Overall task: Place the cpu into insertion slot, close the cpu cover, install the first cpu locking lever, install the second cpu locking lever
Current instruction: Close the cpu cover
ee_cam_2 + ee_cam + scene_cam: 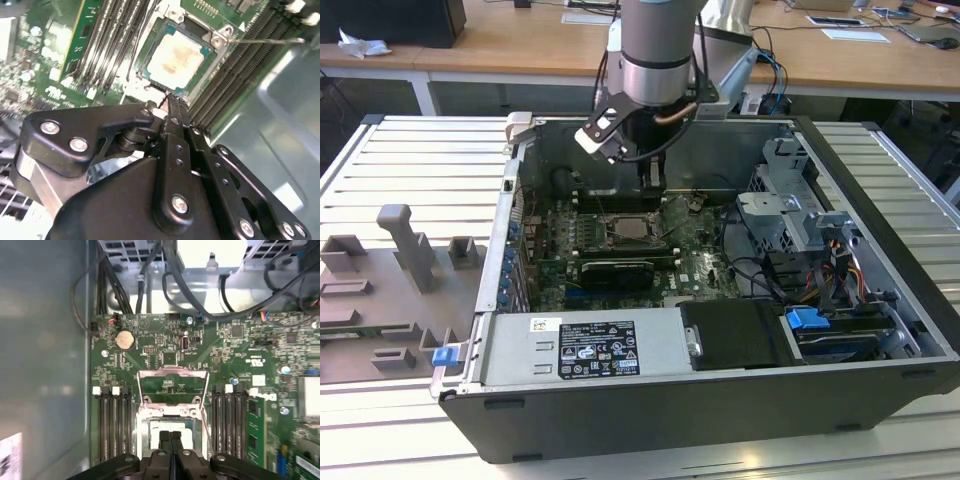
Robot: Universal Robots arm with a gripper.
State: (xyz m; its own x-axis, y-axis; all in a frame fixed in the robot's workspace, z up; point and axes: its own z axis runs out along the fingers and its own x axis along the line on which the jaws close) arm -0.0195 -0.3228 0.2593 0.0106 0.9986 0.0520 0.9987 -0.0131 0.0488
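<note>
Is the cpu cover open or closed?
Open: in the first wrist view the cpu cover stands flipped back, green board showing through its cut-out.

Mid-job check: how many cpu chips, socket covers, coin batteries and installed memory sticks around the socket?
Pale silvery square cpu chip: 1
Thin silvery hinged metal cpu cover: 1
Round silver coin battery: 1
Green installed memory stick: 1
Total: 4

My arm (655,45): smooth silver-grey cylinder, darker band low on the wrist. Thin black cable (701,45) down one side, copper-coloured loop (672,117) under the flange. White block (595,137) mounted off the wrist. My gripper (172,102): matte black linkage bars and rounded plates, silver screws (179,202) at the pivots, narrow flat fingers (165,439).
</note>
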